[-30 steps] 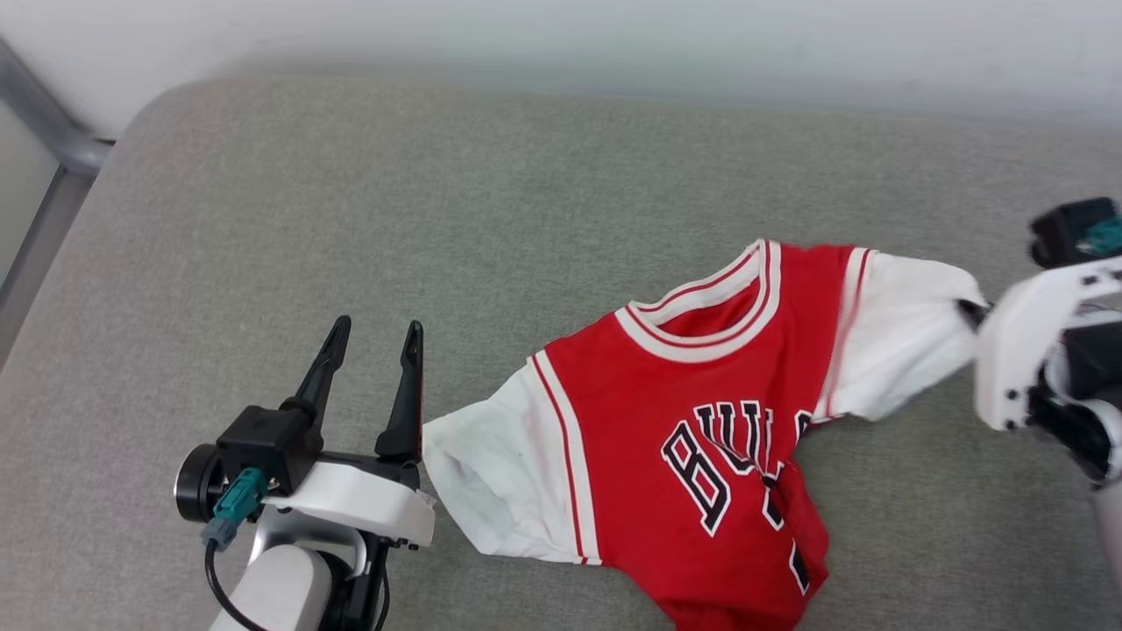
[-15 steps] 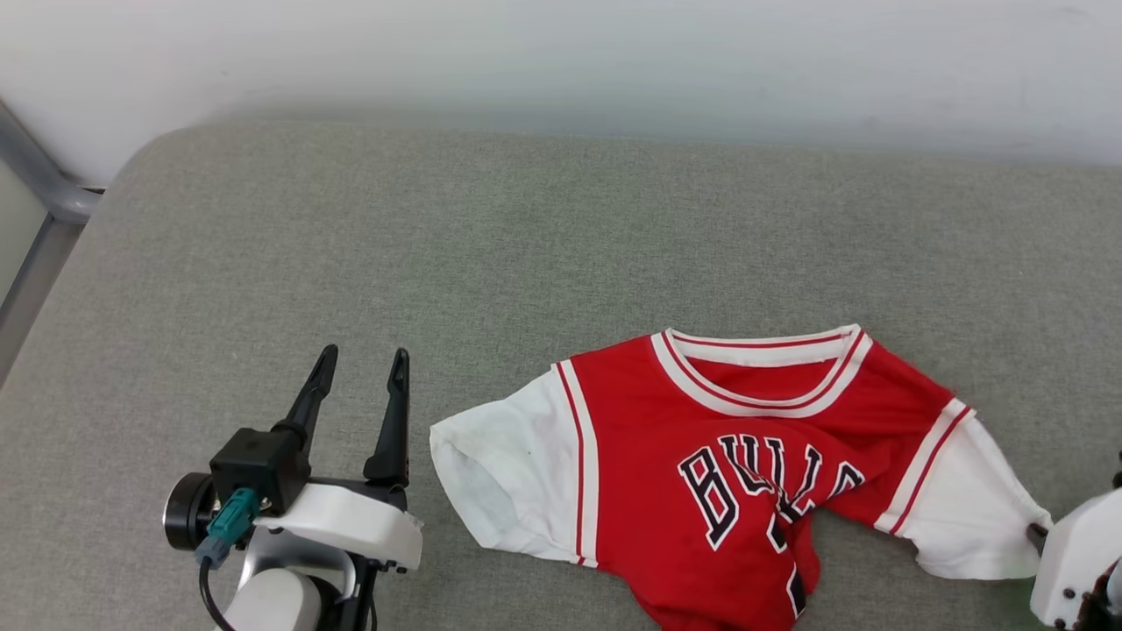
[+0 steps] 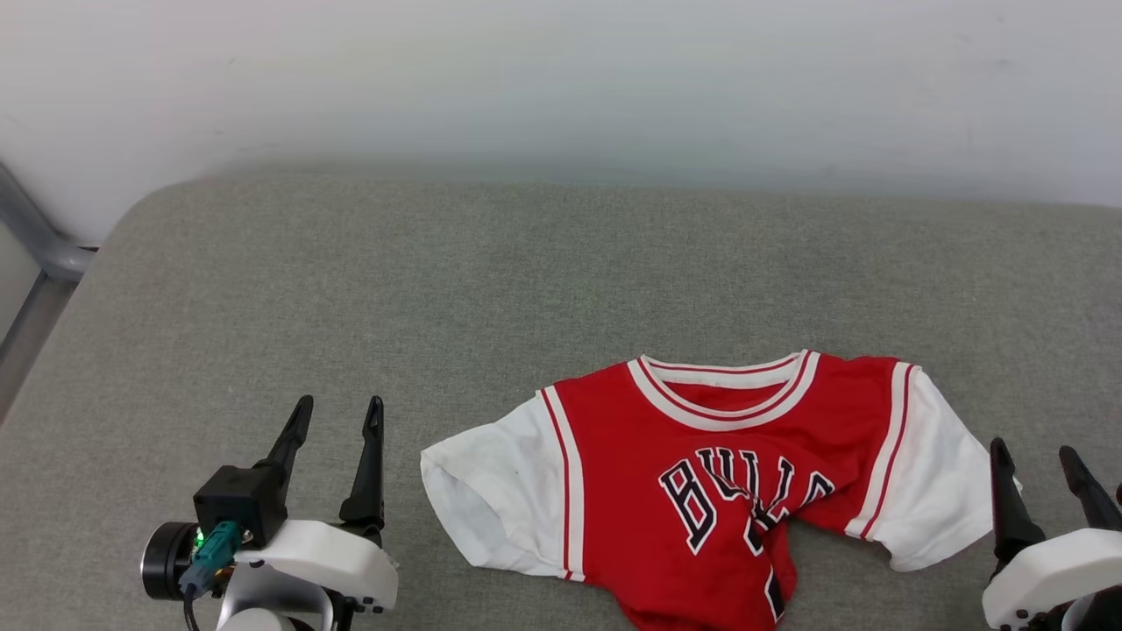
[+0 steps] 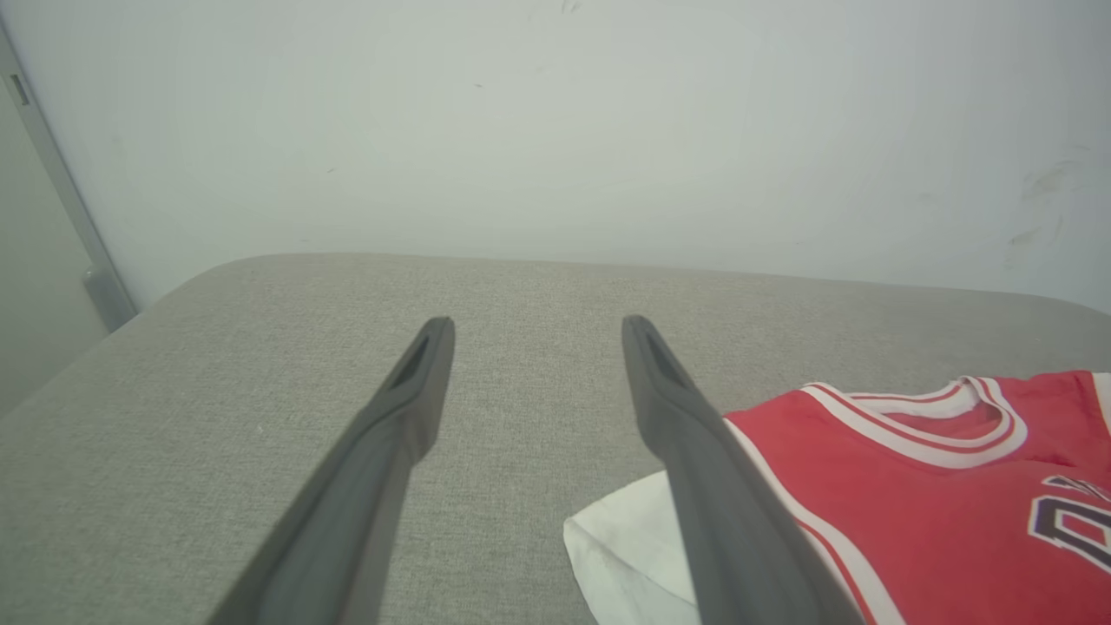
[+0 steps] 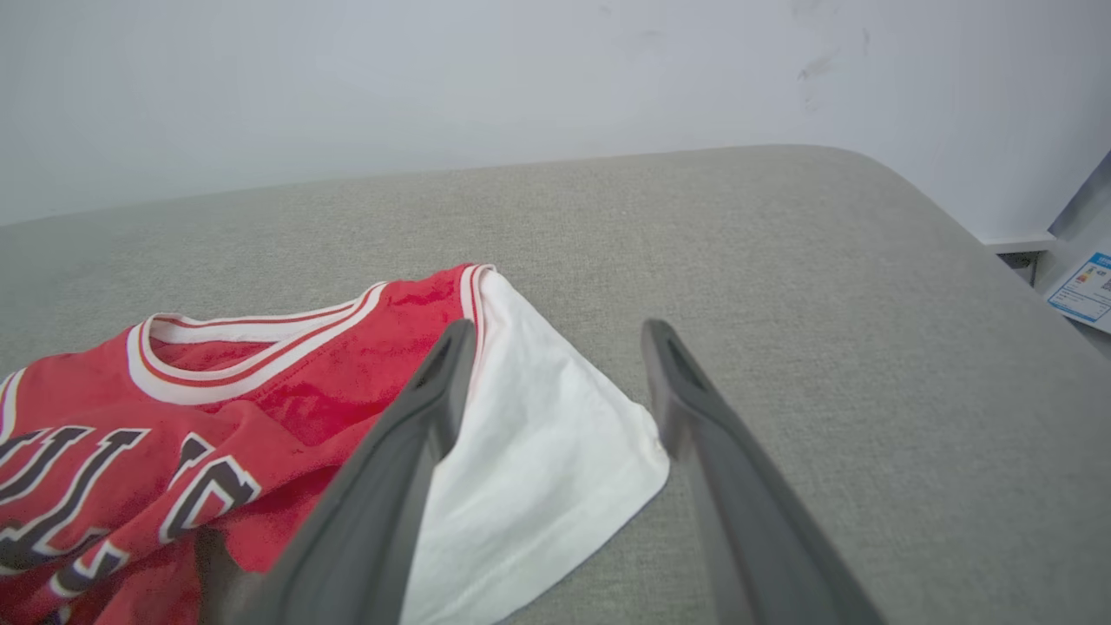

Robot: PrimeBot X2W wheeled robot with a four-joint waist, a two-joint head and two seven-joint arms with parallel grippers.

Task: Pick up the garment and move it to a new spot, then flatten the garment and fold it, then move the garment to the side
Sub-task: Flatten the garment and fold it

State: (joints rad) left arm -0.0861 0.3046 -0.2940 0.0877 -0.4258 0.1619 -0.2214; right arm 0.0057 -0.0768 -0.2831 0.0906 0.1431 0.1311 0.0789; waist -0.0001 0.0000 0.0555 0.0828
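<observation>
The garment [image 3: 727, 478], a red jersey with white sleeves and black lettering, lies front up on the grey cushion [image 3: 526, 280], its lower body bunched and running off the bottom of the head view. My right gripper [image 3: 1033, 454] stands open just right of the white right sleeve, holding nothing. In the right wrist view that gripper [image 5: 560, 328] has its left finger over the garment [image 5: 260, 373] and the sleeve corner between the fingers. My left gripper [image 3: 338, 406] is open left of the other sleeve. The left wrist view shows the same gripper [image 4: 531, 323] with the garment [image 4: 911, 486] at lower right.
A pale wall [image 3: 561, 79] rises behind the cushion. A grey metal frame [image 3: 35, 245] stands at the far left. The cushion's right end curves down near a white ledge and a printed label [image 5: 1081, 291].
My right gripper has let go of the white sleeve and opened. The sleeve now lies flat on the cushion. The head camera has tilted, so the whole scene sits lower.
</observation>
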